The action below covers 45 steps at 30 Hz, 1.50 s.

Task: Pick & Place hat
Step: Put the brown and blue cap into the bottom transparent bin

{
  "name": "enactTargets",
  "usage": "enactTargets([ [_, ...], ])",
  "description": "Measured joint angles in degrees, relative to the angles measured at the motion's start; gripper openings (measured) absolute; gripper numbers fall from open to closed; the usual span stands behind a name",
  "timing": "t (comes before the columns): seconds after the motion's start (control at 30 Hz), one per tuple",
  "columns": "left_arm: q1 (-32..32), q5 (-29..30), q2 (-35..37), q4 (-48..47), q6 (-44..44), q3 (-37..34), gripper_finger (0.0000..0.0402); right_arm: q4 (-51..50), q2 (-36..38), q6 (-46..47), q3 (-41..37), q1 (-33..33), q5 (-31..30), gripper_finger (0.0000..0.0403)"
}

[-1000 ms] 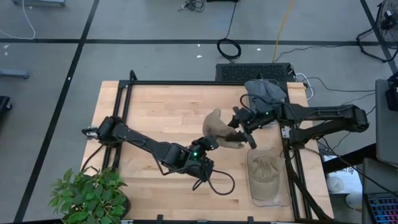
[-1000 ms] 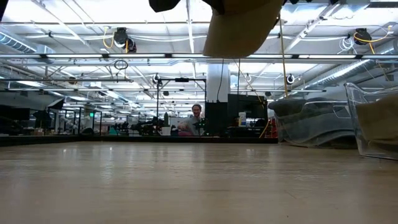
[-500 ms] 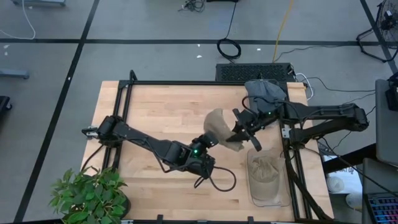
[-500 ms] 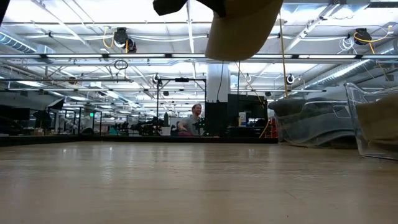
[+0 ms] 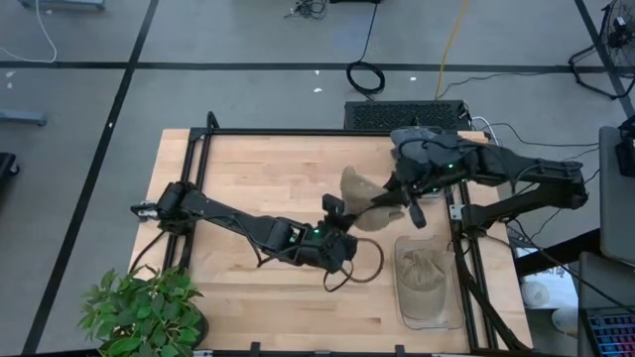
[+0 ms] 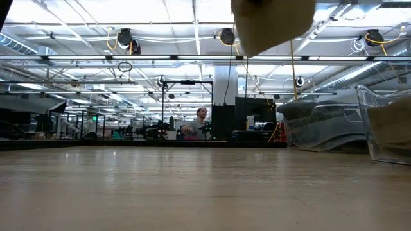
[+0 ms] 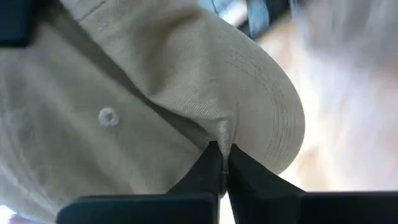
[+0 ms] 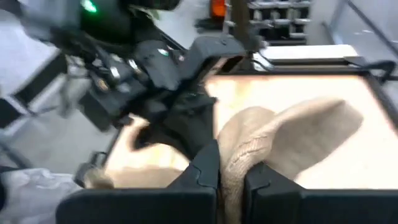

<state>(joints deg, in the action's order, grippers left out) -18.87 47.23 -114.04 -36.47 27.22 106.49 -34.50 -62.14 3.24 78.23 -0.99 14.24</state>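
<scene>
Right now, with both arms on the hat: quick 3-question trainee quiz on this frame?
1. True or false: the tan hat rests flat on the table.
2. Which holds the hat? A) left gripper only B) right gripper only C) both
3. What lies in the clear bin at the table's right edge?

Key:
1. False: it hangs above the wood, as the low view shows.
2. C: each gripper's jaws are shut on the fabric.
3. Another tan hat.

Both arms (image 5: 228, 220) are dark, jointed tubes with black cables looping off them; small green lights glow by each wrist, and the fingers (image 7: 205, 171) are black wedges.
</scene>
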Motion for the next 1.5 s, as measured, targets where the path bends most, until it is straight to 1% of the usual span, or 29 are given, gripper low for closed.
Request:
enactTargets([
  [0.07, 0.1, -3.5, 0.0, 3.6, -4.9, 0.0, 0.0024, -3.7, 0.1, -0.7, 2.1, 0.0, -2.7, 0.0003],
  [0.17, 0.2, -9.2, 0.0, 6.3, -5.6, -0.1, 0.0047, -5.1, 0.1, -0.6, 3.2, 0.1, -3.9, 0.0002],
  [0.23, 0.3, -11.3, -0.2, 6.8, -5.6, -0.3, 0.0062, -4.8, 0.2, -0.2, 3.3, 0.0, -3.9, 0.0002],
  [0.3, 0.2, -12.3, -0.4, 8.0, -5.3, -0.3, 0.0073, -5.0, 0.3, 0.0, 3.4, 0.0, -3.5, 0.0002],
  [0.4, 0.2, -11.6, -0.2, 8.1, -5.5, -0.3, 0.0082, -5.4, 0.2, 0.1, 3.4, 0.2, -3.6, 0.0002],
  [0.63, -0.7, -11.4, -0.2, 7.6, -5.8, -0.2, 0.0085, -6.3, 0.5, 0.1, 3.4, 0.4, -3.4, 0.0001],
  [0.77, -1.3, -12.7, 2.3, 3.3, -6.9, -0.3, 0.0085, -12.2, 0.6, 0.2, 6.5, 0.4, -3.5, 0.0001],
  [0.83, -1.3, -16.1, 4.8, -0.1, -8.7, -0.2, 0.0085, -14.5, 1.1, 0.6, 8.1, 0.4, -3.5, 0.0001],
  [1.0, 0.2, -32.0, 11.3, -6.6, -12.8, -0.2, 0.0085, -19.5, 3.1, 0.6, 11.6, 0.5, -3.5, 0.0001],
  [1.1, 1.8, -41.8, 15.9, -7.0, -13.9, -0.4, 0.0085, -21.4, 5.1, 1.9, 12.5, 0.5, -3.6, 0.0001],
  [1.17, 2.8, -46.7, 18.6, -6.3, -13.5, -1.5, 0.0085, -22.4, 6.7, 3.3, 12.5, 0.5, -3.9, 0.0001],
  [1.23, 3.9, -49.2, 21.2, -6.0, -12.8, -2.9, 0.0085, -23.2, 8.0, 4.7, 12.6, 0.5, -4.0, 0.0001],
  [1.33, 5.7, -50.2, 25.5, -5.9, -12.4, -6.2, 0.0085, -23.6, 10.0, 7.8, 12.9, 0.5, -3.8, 0.0001],
  [1.4, 7.2, -50.2, 28.8, -5.4, -12.4, -8.9, 0.0085, -25.3, 10.5, 9.5, 15.0, 0.5, -3.7, 0.0001],
  [1.5, 9.7, -50.2, 34.4, -0.4, -12.7, -15.6, 0.0085, -29.5, 10.7, 9.6, 19.6, 0.5, -3.5, 0.0001],
])
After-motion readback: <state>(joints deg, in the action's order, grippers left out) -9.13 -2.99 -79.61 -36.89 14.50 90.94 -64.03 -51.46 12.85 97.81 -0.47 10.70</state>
